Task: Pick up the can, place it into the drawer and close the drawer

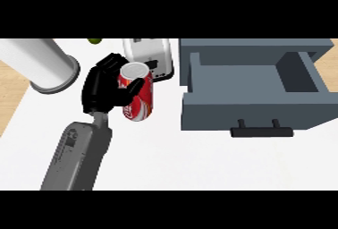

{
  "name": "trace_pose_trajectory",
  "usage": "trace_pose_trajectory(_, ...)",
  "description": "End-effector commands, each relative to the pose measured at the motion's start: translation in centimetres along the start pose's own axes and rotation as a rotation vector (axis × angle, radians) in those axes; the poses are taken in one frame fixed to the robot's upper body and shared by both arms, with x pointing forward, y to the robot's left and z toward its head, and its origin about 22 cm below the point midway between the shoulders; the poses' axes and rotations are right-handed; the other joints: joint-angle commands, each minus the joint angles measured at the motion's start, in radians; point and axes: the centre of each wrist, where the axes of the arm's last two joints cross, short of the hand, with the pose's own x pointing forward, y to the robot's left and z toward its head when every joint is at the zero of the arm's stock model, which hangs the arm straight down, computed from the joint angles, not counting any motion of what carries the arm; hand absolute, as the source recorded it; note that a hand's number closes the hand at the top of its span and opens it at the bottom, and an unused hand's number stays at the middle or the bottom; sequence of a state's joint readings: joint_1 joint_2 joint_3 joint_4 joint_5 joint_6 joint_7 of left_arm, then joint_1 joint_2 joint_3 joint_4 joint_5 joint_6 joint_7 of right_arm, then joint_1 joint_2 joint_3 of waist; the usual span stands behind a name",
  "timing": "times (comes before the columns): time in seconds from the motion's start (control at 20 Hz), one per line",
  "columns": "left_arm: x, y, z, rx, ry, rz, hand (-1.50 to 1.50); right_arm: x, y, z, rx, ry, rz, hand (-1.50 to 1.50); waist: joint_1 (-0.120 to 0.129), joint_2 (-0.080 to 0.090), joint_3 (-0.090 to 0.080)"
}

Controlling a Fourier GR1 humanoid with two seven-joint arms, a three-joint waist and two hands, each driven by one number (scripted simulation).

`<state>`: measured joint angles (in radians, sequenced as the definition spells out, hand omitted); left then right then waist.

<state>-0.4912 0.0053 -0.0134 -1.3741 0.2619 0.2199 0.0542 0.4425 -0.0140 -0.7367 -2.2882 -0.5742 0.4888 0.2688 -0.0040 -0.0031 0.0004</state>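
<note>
A red can (140, 100) with a silver top stands left of the drawer, its top leaning slightly away from me. My left hand (100, 89) is at the can's left side, with its fingers curled behind the can and its thumb across the front. Whether the can rests on the white counter or is lifted off it, I cannot tell. The grey drawer (251, 112) is pulled open at the right, and its inside (238, 78) holds nothing. A dark handle (262, 131) sticks out of the drawer's front. My right hand is out of view.
A tall white cylinder (41, 62) stands at the far left. A white and grey appliance (157, 56) sits just behind the can. A small green thing (95, 41) peeks in at the top edge. The counter's left edge (14, 107) borders a wooden floor.
</note>
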Motion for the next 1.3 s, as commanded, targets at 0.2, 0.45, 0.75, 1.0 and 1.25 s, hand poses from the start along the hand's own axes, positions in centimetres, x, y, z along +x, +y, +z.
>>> trace_pose_trajectory(0.2, 5.4, -5.5, -3.8, -0.015, -0.034, -0.031, 1.50, 1.5, 0.9, -0.3, 0.027, 0.000, 0.010, -1.50, -0.010, 0.004, 0.000)
trace_pose_trajectory(0.45, 5.4, -8.8, -3.7, -0.028, -0.021, -0.050, 1.50, -1.1, 0.1, -0.6, 0.000, 0.005, -0.008, -1.50, -0.009, 0.003, 0.000)
trace_pose_trajectory(0.75, 7.3, -12.6, -5.9, -0.032, -0.022, -0.055, 1.50, -0.5, 1.0, -0.2, 0.034, 0.006, -0.008, -1.50, -0.024, 0.005, 0.000)
trace_pose_trajectory(1.0, 7.9, -13.9, -7.7, -0.037, -0.041, -0.068, 1.50, -0.4, -0.1, -0.9, 0.021, -0.010, -0.029, -1.50, -0.021, 0.006, 0.000)
trace_pose_trajectory(1.25, 8.3, -16.2, -8.7, -0.038, -0.017, -0.087, 1.50, -0.8, 0.5, -0.6, 0.020, -0.014, -0.012, -1.50, -0.027, 0.008, 0.000)
